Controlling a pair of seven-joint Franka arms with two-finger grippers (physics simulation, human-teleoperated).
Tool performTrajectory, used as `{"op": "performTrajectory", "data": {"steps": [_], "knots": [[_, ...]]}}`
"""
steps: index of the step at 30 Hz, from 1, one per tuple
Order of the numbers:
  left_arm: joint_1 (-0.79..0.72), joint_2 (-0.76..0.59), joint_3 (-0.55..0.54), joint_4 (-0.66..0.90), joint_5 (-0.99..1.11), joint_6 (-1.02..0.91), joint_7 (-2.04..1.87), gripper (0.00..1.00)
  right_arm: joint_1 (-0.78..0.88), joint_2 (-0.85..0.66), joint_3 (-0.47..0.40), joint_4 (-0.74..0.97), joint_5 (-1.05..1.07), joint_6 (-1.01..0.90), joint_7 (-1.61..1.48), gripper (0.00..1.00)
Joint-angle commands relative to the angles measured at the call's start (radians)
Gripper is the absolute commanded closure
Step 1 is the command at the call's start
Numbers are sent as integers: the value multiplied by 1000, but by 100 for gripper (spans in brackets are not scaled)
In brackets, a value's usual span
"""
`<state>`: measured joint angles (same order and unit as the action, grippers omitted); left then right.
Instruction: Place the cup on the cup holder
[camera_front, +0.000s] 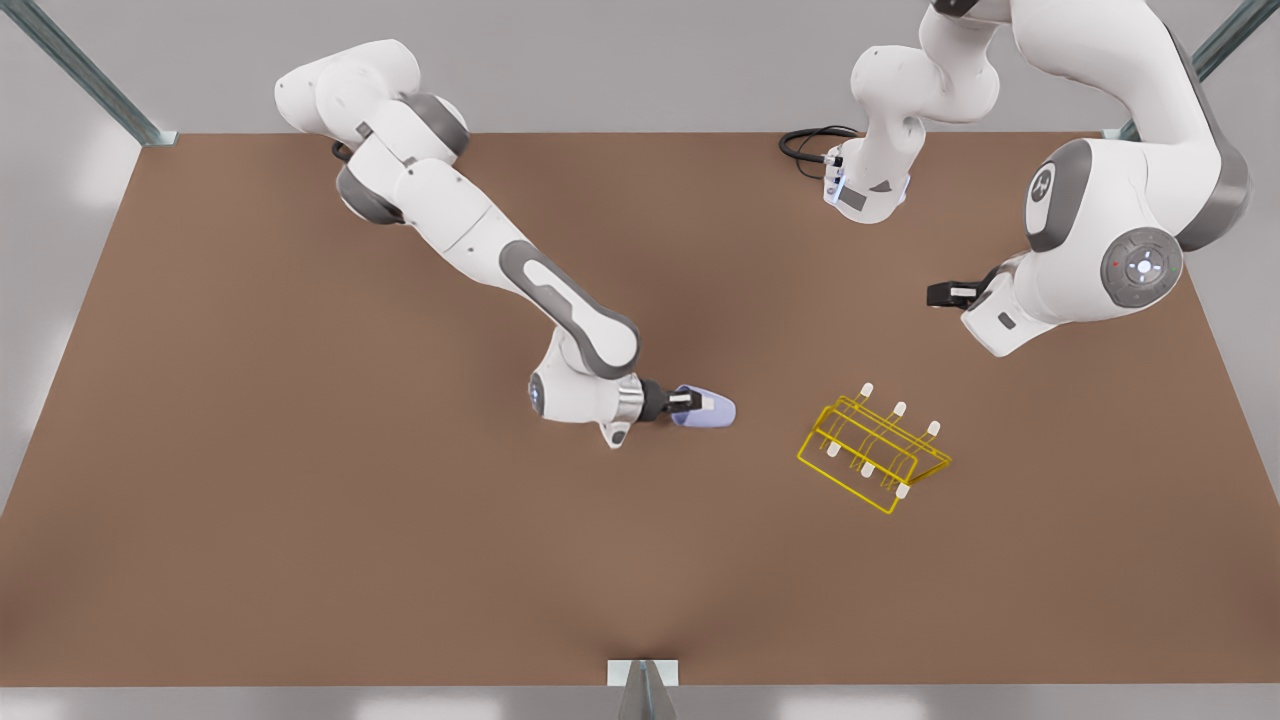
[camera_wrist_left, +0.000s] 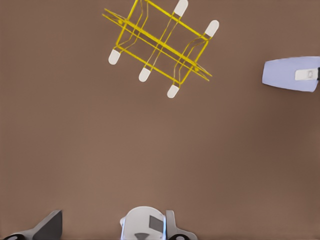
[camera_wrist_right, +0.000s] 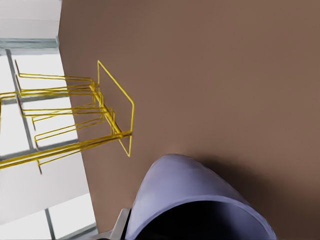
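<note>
The right arm reaches out low over the middle of the table, forearm slanting down from its base at the far side, wrist bent so the right gripper (camera_front: 700, 404) lies nearly level, pointing toward the front view's right. Its fingers (camera_front: 686, 401) are closed on the cup (camera_front: 712, 409). The left arm waits folded high at the front view's right, and its gripper's fingers, as far as the front view lets one judge, cannot be made out.
</note>
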<state>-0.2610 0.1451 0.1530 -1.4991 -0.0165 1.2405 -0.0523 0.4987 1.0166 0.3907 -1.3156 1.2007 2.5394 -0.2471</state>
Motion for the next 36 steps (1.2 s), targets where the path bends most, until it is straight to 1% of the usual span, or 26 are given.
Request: {"op": "performTrajectory", "data": {"steps": [1, 2, 3, 7, 8, 11, 13, 14, 15, 16, 17, 18, 20, 21, 22, 23, 24, 25, 26, 27, 28, 30, 31, 32, 35, 36], "knots": [[0, -1, 0, 0, 0, -1, -46, 0, 12, 8, 13, 4, -6, 116, -50, 79], [0, 1, 0, 0, 0, -3, -46, 0, 11, 7, 10, 4, -6, 116, -49, 8], [0, 1, 0, 0, 0, -3, -46, 0, 9, 0, 7, 3, -10, 116, -49, 0], [-1, 2, 0, 0, 0, -4, -46, 0, -11, -33, -12, -8, -39, 108, -57, 0], [-1, 2, 0, 0, 0, -3, -46, 0, -34, -64, -15, -42, -56, 66, -58, 0], [-1, 2, 0, -4, -2, -1, -46, 0, -71, -167, -96, -152, -133, -48, -66, 0], [-3, 4, -1, -23, -3, 1, -131, 0, -98, -257, -187, -237, -144, -143, -152, 0], [-15, 36, -49, -23, -5, 10, -413, 0, -107, -322, -243, -272, -168, -212, -155, 0], [-82, 93, -75, -15, -10, 76, -798, 0, -130, -375, -294, -274, -262, -293, -150, 0], [-159, 148, -76, -13, -13, 158, -1066, 0, -157, -443, -329, -281, -407, -336, -147, 0], [-225, 235, -76, 20, -16, 206, -1280, 0, -201, -538, -332, -306, -646, -364, -109, 0], [-271, 341, -76, 128, -19, 209, -1503, 0, -259, -622, -334, -301, -863, -430, -93, 0], [-319, 407, -76, 143, -46, 396, -1984, 0, -342, -750, -352, -301, -1020, -519, -93, 0], [-340, 424, -76, 123, -72, 523, -2182, 0, -384, -819, -355, -297, -1095, -645, -87, 0], [-345, 424, -78, 86, -74, 645, -2376, 0, -407, -854, -354, -266, -1175, -810, 3, 0], [-359, 422, -98, 53, -91, 741, -2521, 0, -407, -853, -354, -212, -1216, -907, 84, 0], [-366, 422, -113, 10, -91, 833, -2652, 0, -404, -851, -391, -214, -1216, -975, 147, 0], [-360, 422, -113, -12, -91, 864, -2851, 0, -397, -908, -427, -293, -1214, -943, 149, 0], [-350, 421, -113, -24, -89, 892, -3015, 0, -399, -911, -426, -343, -1240, -907, 149, 0], [-348, 421, -113, -53, -89, 982, -3155, 0, -393, -889, -391, -251, -1313, -910, 198, 0], [-346, 422, -112, -75, -85, 1064, -3226, 0, -394, -883, -391, -221, -1310, -910, 224, 0], [-323, 422, -113, -99, -80, 1105, -3223, 0, -411, -860, -406, -203, -1245, -921, 291, 0], [-320, 419, -113, -127, -80, 1140, -3215, 0, -405, -854, -435, -186, -1248, -959, 393, 1], [-320, 419, -113, -128, -80, 1145, -3215, 0, -397, -857, -428, -178, -1270, -967, 448, 0], [-319, 430, -113, -133, -86, 1145, -3215, 0, -397, -771, -423, -108, -1311, -982, 424, 0], [-316, 427, -113, -136, -88, 1145, -3215, 0, -399, -756, -421, -80, -1265, -978, 411, 0]]}}
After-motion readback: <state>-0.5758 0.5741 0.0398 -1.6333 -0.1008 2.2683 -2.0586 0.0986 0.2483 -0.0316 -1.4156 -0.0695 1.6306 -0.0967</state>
